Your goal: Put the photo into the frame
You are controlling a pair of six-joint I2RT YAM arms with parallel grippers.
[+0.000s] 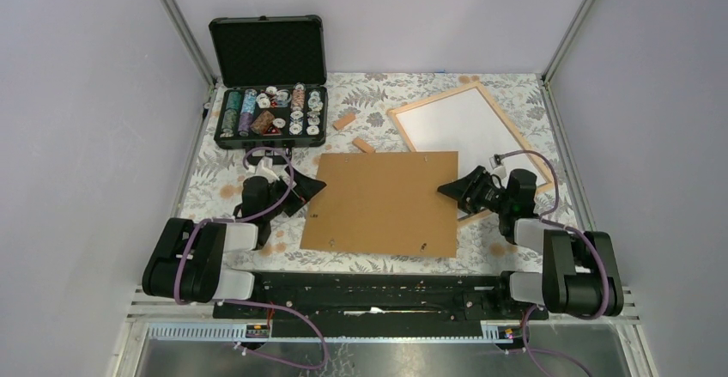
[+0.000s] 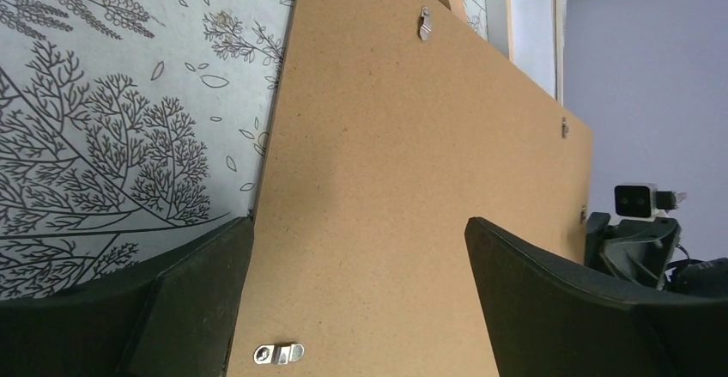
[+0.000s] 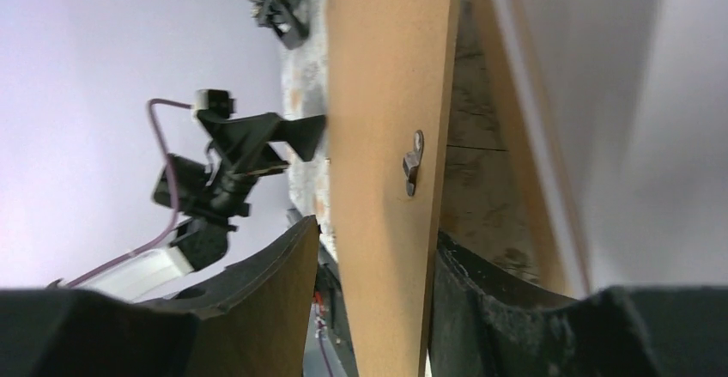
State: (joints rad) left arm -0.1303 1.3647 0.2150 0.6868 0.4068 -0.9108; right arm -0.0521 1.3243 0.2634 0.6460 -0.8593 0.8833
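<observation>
The pale wooden frame (image 1: 418,104) lies at the back right of the table. A white sheet (image 1: 468,128) fills it; this looks like the photo's plain back, and no picture side shows. The brown backing board (image 1: 382,203) lies in the middle, and its right edge overlaps the frame's near corner. My left gripper (image 1: 300,192) is open and hangs over the board's left edge (image 2: 360,308). My right gripper (image 1: 459,190) is half open and closing, and its jaws straddle the board's right edge (image 3: 375,240), with a small gap on one side.
An open black case (image 1: 270,111) of poker chips stands at the back left. Two small wooden blocks (image 1: 345,121) (image 1: 364,144) lie between the case and the frame. Metal turn clips (image 2: 278,354) (image 3: 413,162) sit on the board. Walls close in both sides.
</observation>
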